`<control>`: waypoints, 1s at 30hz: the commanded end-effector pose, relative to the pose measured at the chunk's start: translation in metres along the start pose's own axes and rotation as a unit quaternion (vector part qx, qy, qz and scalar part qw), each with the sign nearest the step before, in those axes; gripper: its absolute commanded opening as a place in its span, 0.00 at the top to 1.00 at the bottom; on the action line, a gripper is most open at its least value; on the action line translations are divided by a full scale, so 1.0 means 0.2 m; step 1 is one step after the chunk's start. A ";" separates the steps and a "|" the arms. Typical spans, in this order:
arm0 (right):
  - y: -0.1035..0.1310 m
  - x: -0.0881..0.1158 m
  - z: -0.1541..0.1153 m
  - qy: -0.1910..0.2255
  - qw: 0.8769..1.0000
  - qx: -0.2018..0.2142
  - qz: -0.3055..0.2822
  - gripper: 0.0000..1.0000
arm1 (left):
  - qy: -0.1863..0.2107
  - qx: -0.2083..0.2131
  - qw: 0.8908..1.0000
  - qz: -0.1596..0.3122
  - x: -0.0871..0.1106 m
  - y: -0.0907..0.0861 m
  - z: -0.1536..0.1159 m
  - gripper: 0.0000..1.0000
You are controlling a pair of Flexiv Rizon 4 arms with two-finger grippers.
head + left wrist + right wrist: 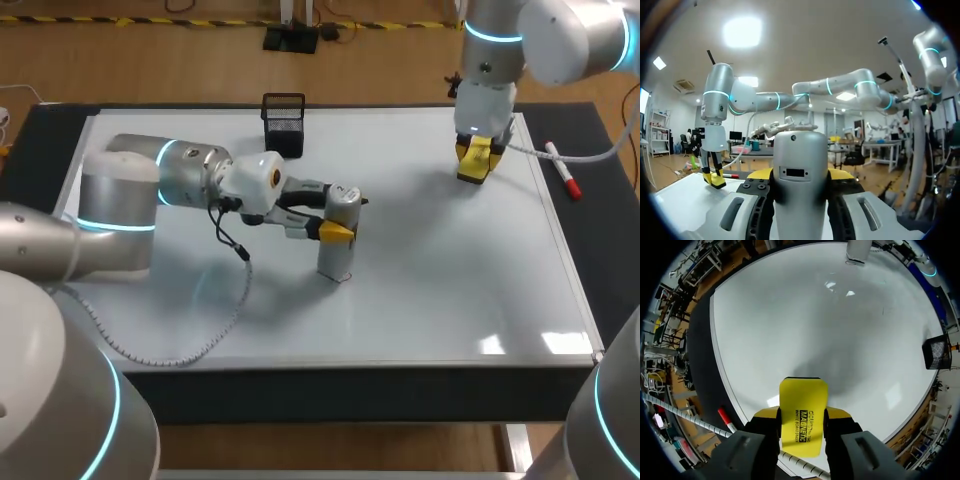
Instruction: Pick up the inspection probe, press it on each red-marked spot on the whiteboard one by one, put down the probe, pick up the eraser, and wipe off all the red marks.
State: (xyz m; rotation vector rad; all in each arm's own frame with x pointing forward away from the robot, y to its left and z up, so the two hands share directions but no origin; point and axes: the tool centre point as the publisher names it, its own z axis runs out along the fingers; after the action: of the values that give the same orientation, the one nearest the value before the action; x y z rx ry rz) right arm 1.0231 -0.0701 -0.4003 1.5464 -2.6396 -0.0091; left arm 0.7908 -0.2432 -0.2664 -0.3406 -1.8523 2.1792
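The grey inspection probe (pixel 340 232) is held upright just above the whiteboard (pixel 420 300) near its middle, and my left gripper (pixel 338 231) is shut on it from both sides. In the left wrist view the probe (pixel 801 176) fills the gap between the yellow-tipped fingers (pixel 760 175). My right gripper (pixel 478 158) is shut on the yellow eraser (pixel 477 160), which is just above the board at its far right. From the right wrist the eraser (pixel 803 415) is clamped between the fingers, over the white surface (pixel 820 325). I see a red mark on the board at the probe's lower end.
A black mesh pen holder (pixel 283 122) stands at the board's far edge. A red-capped marker (pixel 564 173) lies on the dark table to the right of the board. A grey cable (pixel 190 340) from my left arm trails across the board's near left.
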 end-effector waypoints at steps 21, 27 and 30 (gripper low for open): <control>0.00 0.00 -0.01 0.002 1.000 0.000 0.000 1.00 | 0.016 -0.005 1.000 -0.003 -0.01 0.07 0.00 1.00; 0.00 0.00 -0.01 0.002 1.000 0.000 0.000 1.00 | 0.017 -0.024 1.000 -0.003 0.00 0.08 -0.01 1.00; 0.00 0.00 -0.01 0.002 1.000 0.000 0.000 1.00 | 0.017 -0.032 0.999 -0.004 0.00 0.09 -0.01 1.00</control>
State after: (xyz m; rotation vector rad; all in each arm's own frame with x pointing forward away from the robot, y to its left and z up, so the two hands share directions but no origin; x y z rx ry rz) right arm 1.0231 -0.0701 -0.4003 1.5463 -2.6396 -0.0092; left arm 0.7915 -0.2449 -0.2841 -0.3819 -1.8941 2.1048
